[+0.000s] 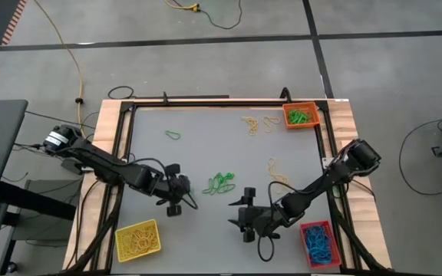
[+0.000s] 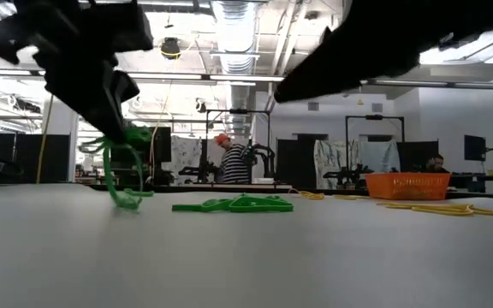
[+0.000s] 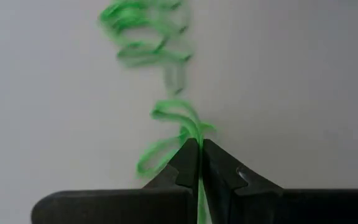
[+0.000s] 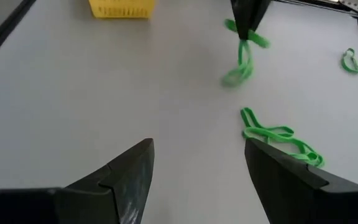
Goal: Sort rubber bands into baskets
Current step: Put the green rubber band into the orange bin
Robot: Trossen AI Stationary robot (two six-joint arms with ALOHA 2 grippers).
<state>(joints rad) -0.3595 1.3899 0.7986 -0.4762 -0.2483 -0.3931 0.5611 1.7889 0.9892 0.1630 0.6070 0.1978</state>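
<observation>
My left gripper (image 1: 186, 189) is shut on a small bunch of green rubber bands (image 3: 176, 134), left of the table's middle. In the right wrist view, the left gripper (image 4: 247, 30) shows with the bunch (image 4: 242, 61) dangling from it. A loose tangle of green rubber bands (image 1: 221, 182) lies flat on the table just right of it. My right gripper (image 4: 197, 148) stands open above bare table near the front, with nothing between its fingers. The yellow basket (image 1: 137, 239) is front left, the red basket (image 1: 318, 244) front right, the orange basket (image 1: 300, 116) far right. My left gripper pinches the upper end of the green bunch (image 3: 194, 132) between its two fingertips, slanting down from the table's left. Several thin strands run into the closed jaws. The bunch hangs slack below the fingers, and its lowest loop (image 2: 128, 201) reaches down to the table top.
The orange basket holds green bands, the red one blue bands, the yellow one yellow bands. Loose yellow bands (image 1: 256, 123) lie at the far side and others (image 1: 278, 173) at the right. A single green band (image 1: 173, 135) lies far left. A black frame (image 1: 206, 102) edges the table.
</observation>
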